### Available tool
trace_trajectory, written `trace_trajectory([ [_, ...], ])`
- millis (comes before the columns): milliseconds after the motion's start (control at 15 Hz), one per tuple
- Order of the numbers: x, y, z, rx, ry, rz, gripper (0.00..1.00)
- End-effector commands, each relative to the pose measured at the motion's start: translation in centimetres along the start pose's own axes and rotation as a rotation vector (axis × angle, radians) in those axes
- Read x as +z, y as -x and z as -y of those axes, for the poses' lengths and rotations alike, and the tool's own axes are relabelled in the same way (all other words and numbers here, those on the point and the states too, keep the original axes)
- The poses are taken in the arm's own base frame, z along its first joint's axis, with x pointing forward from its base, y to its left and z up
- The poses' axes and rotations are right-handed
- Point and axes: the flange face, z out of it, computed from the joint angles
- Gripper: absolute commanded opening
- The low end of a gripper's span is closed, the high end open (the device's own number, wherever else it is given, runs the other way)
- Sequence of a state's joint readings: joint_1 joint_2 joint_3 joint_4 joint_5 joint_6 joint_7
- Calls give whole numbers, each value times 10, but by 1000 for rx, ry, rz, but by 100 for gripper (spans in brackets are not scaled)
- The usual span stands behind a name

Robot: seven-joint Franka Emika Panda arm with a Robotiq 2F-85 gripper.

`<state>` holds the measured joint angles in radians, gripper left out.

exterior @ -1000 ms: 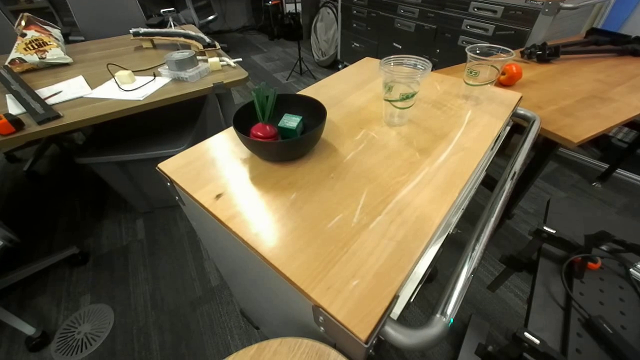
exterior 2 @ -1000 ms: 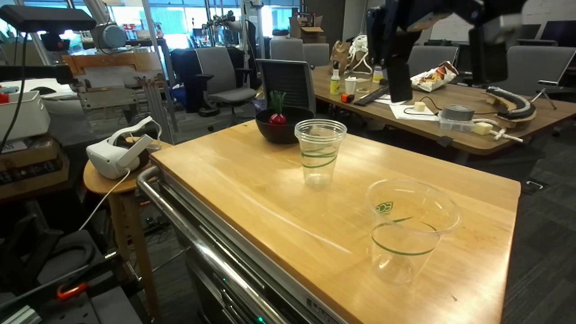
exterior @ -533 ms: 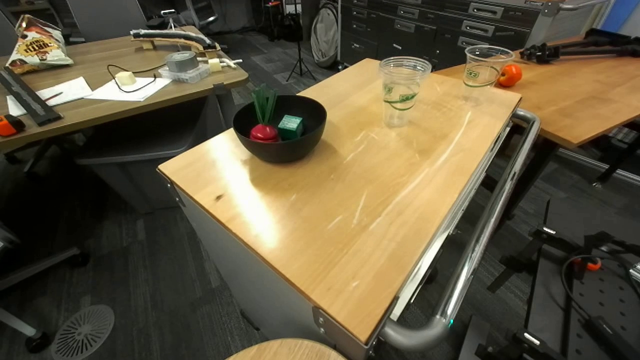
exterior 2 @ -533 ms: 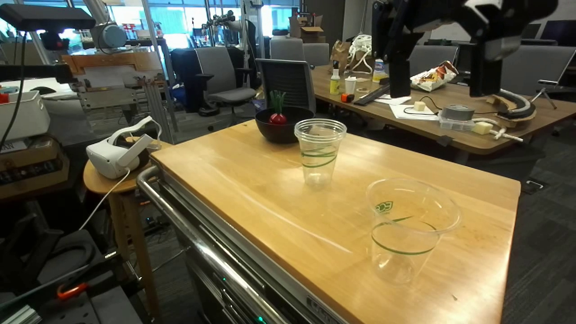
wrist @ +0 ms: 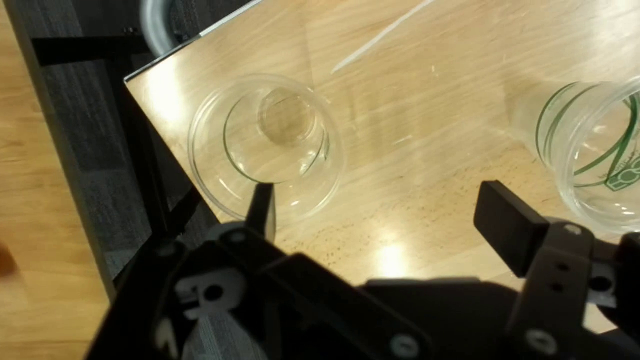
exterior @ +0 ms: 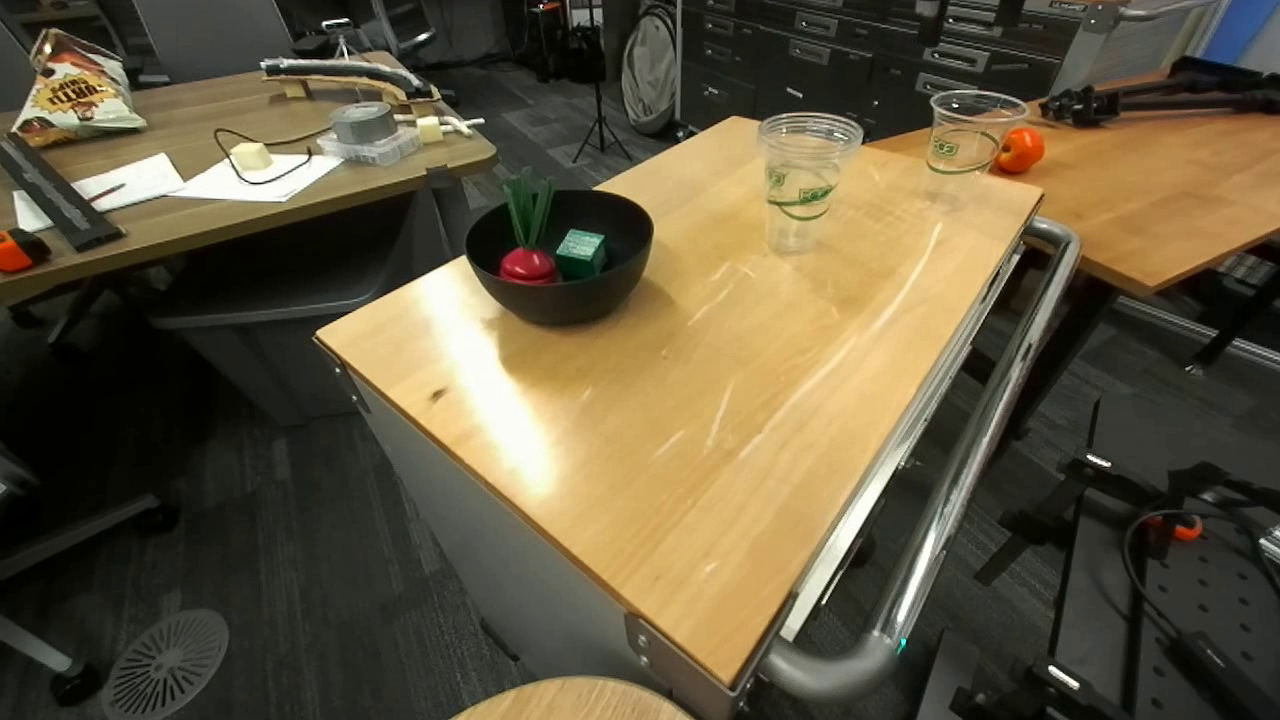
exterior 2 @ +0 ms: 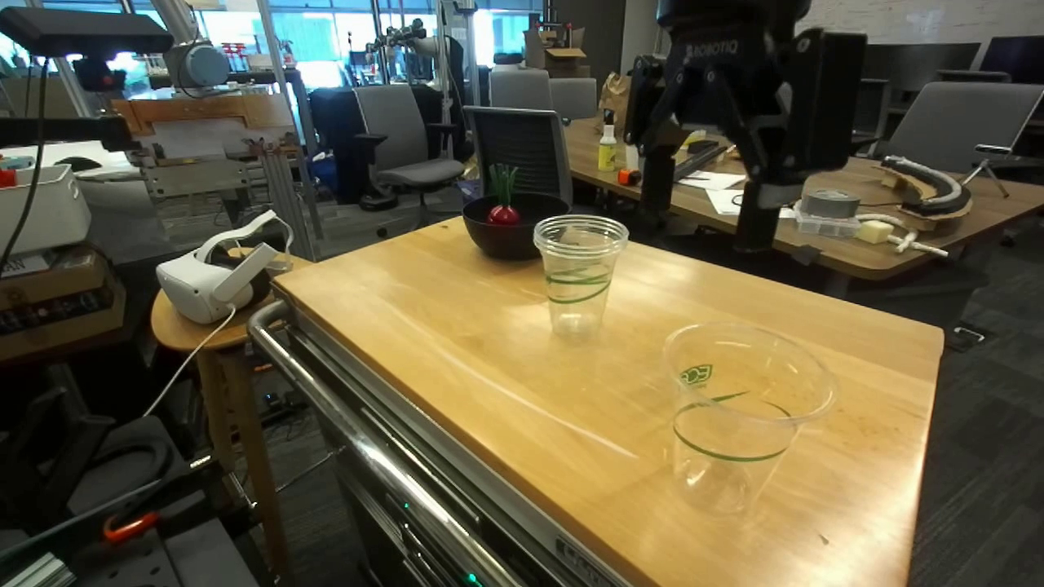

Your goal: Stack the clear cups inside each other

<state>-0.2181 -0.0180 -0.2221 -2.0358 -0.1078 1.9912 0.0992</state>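
Note:
Two groups of clear cups stand upright on the wooden cart top. A nested stack of clear cups [exterior 2: 577, 281] shows stacked rims and more than one green band, and it is in both exterior views [exterior: 800, 190]. Apart from it, near a corner of the top, stands a single clear cup [exterior 2: 734, 456]. From above, in the wrist view, the single cup [wrist: 285, 165] lies left of centre and the stack [wrist: 565, 135] at the right edge. My gripper [exterior 2: 706, 214] hangs above and behind the cups, its jaws wide apart with nothing between them.
A black bowl [exterior 2: 510, 240] holding a red radish and a green block [exterior: 581, 253] stands beyond the stack. A metal handle rail [exterior: 985, 420] runs along one long side of the cart. Another wooden table [exterior: 1180, 180] with an orange-red fruit [exterior: 1020, 149] adjoins the single cup's end.
In an exterior view my gripper has come lower and to the left, and has turned, with its jaws still apart. The cups and the bowl have stayed put.

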Motion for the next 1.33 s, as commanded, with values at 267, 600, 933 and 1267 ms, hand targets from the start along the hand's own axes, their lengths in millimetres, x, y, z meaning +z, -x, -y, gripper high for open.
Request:
trace_trajectory([
  [267,34,-17,11,10,42,62,100],
  [600,63,-25,11,18,52,116,83],
  [933,79,-30,8,38,55,153,45],
  [1267,77,-29,-1,116,90,156,8],
])
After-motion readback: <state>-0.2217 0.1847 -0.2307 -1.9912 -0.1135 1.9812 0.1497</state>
